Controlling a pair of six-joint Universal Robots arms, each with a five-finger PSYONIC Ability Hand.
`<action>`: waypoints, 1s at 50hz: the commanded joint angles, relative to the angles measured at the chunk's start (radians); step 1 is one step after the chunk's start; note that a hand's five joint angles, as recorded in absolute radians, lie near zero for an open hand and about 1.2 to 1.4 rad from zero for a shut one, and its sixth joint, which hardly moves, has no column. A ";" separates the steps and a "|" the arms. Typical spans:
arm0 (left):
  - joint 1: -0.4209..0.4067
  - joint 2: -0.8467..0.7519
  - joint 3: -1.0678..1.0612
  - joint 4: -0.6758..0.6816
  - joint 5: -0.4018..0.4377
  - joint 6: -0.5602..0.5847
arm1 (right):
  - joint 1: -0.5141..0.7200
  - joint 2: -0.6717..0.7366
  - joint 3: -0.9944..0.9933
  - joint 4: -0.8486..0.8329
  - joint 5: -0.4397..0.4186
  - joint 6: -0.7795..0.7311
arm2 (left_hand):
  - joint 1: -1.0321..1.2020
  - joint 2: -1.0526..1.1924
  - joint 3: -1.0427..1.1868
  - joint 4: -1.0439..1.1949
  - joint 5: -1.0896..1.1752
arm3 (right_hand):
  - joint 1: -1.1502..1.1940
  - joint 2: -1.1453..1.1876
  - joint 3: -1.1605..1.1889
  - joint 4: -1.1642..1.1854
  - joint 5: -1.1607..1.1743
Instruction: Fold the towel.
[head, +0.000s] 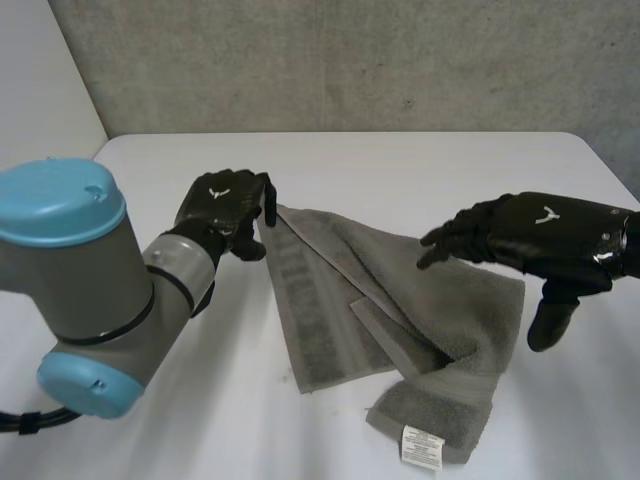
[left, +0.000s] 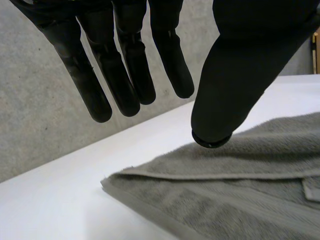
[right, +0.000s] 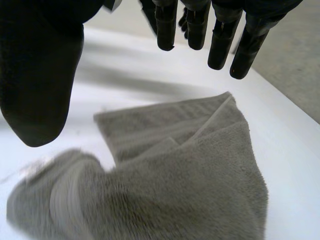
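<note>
Towel (head: 440, 300) lies rumpled; bare table (head: 420, 170) flanks its edges.

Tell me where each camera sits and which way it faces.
Head view: between and behind the arms, looking down at the white table and grey towel; left arm, left hand and right hand show.
Left wrist view: on the left wrist, looking along the palm to the towel's corner and the wall; its straight fingers and thumb show.
Right wrist view: on the right wrist, looking down onto the rumpled towel; its fingers and thumb show.
All three share the towel.
</note>
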 joint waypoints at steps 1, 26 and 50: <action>0.001 -0.032 0.055 0.000 -0.006 -0.003 | 0.045 -0.025 0.076 -0.201 0.007 0.388 | 0.065 0.067 0.065 0.067 0.067 | -0.056 -0.076 -0.069 -0.085 -0.060; -0.004 -0.032 0.016 0.002 -0.008 -0.017 | 0.720 -0.090 0.403 -1.152 1.197 0.951 | 0.007 0.008 0.007 0.008 0.008 | -0.056 -0.076 -0.069 -0.085 -0.060; -0.013 -0.069 0.018 0.003 -0.003 -0.015 | 0.653 -0.016 0.419 -1.389 1.316 0.735 | -0.164 -0.162 -0.163 -0.162 -0.162 | 1.163 1.143 1.150 1.134 1.159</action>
